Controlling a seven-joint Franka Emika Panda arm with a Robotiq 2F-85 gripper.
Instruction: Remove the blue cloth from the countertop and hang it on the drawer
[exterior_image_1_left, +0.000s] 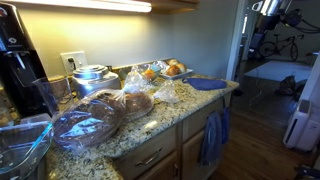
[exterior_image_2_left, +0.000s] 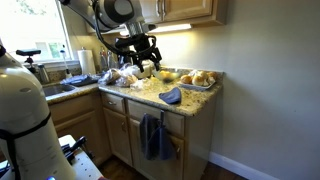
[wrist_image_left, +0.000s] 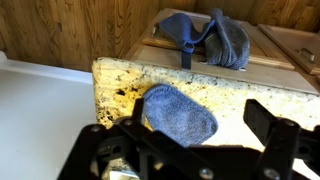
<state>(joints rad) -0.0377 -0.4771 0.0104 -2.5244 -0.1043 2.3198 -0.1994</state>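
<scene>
The small blue cloth (wrist_image_left: 180, 112) lies flat near the corner of the speckled granite countertop (wrist_image_left: 245, 88). It shows in both exterior views (exterior_image_1_left: 207, 85) (exterior_image_2_left: 171, 96). My gripper (wrist_image_left: 185, 138) is open and empty; in the wrist view the cloth lies between its two dark fingers. In an exterior view the gripper (exterior_image_2_left: 146, 62) hangs above the counter, up and to the left of the cloth, not touching it. A duller grey-blue towel (wrist_image_left: 212, 38) hangs on the drawer front below the counter and also shows in both exterior views (exterior_image_1_left: 213, 135) (exterior_image_2_left: 153, 137).
Bagged bread (exterior_image_1_left: 92, 122) and other plastic-wrapped food cover much of the counter. A tray of pastries (exterior_image_1_left: 168, 70) (exterior_image_2_left: 198, 78) stands near the cloth. A coffee maker (exterior_image_1_left: 20, 60) and a glass bowl (exterior_image_1_left: 22, 145) stand at one end.
</scene>
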